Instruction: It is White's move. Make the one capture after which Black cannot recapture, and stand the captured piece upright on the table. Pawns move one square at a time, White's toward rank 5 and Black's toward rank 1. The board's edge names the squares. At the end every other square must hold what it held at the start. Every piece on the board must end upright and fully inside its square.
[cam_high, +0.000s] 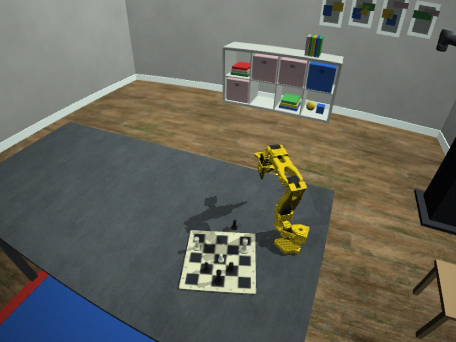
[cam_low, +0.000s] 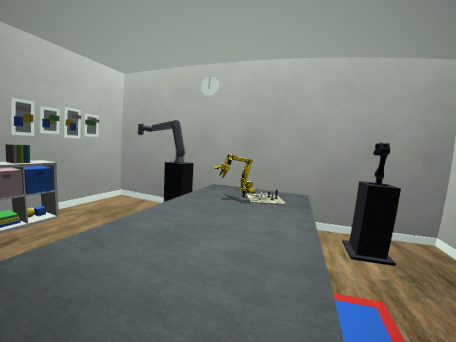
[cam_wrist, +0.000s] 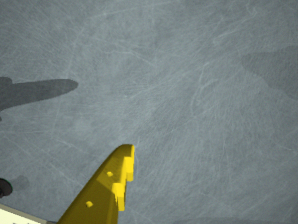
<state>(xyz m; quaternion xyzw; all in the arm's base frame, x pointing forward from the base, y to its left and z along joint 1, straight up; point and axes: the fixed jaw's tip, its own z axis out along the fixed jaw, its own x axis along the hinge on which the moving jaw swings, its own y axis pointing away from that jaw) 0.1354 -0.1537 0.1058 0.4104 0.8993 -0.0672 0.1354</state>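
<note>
Your yellow arm is folded up high, with its base on the grey bench at about 2 o'clock from the chessboard in the top view. The jaws hang in the air at about 1 o'clock from the board, well apart from it and from every piece. They stand partly open with nothing between them. In your wrist view only one yellow finger shows, over bare bench surface, and nothing touches it. The captured black piece stands upright on the bench at 12 o'clock from the board, just beyond its far edge and off the squares; it is too small for you to tell its kind for certain. On the board you have three white pieces: one near the far left corner, one near the far right corner and one near the centre. Three black pieces sit toward the near side, at 7 o'clock, 5 o'clock and 6 o'clock from that centre white piece. All six look upright; the square labels on the edge are too small to read. The arm's shadow falls on the bench at 11 o'clock from the board.
</note>
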